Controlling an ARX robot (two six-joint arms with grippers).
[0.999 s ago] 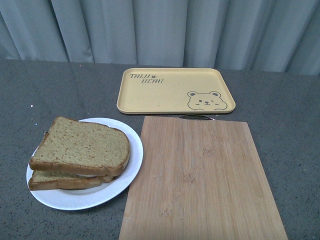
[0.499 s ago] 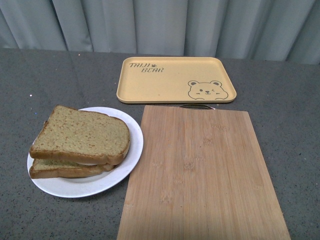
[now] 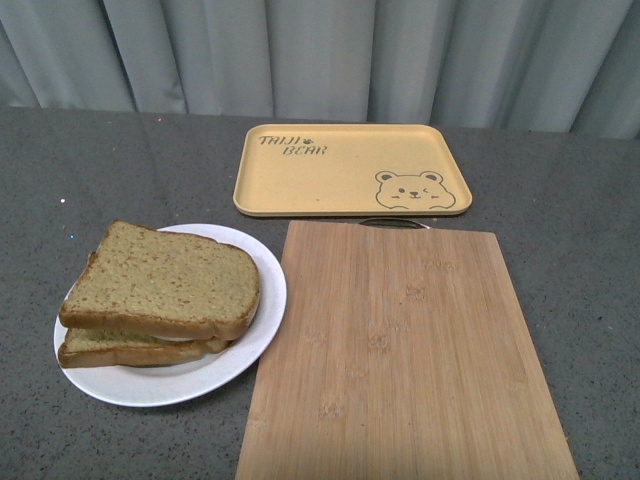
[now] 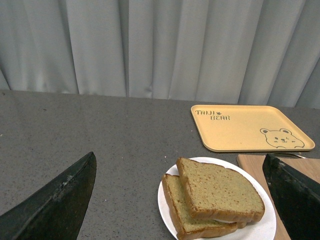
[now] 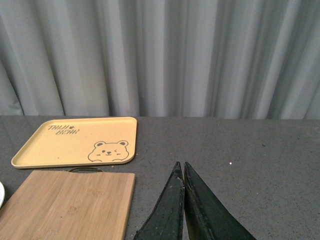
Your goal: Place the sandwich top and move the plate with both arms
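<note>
On a grey speckled tabletop (image 3: 80, 170), the tan, brown-crusted sandwich top (image 3: 165, 280) lies stacked on a lower slice (image 3: 110, 350) on the round white plate (image 3: 150, 386), left of a bamboo board (image 3: 400, 350) — only the wrist views show the claws: left gripper (image 4: 179, 159) spread wide, right gripper (image 5: 181, 166) pressed together.

Count's in: two bread slices, the top slice (image 3: 165, 278) and the lower slice (image 3: 120, 348). One plate (image 3: 268, 305). One tray (image 3: 330, 175), with one bear (image 3: 410, 190) printed on it. One board (image 3: 405, 350). One curtain (image 3: 320, 55). And two grippers, one per wrist view: the left gripper (image 4: 179, 157) and the right gripper (image 5: 181, 164).
</note>
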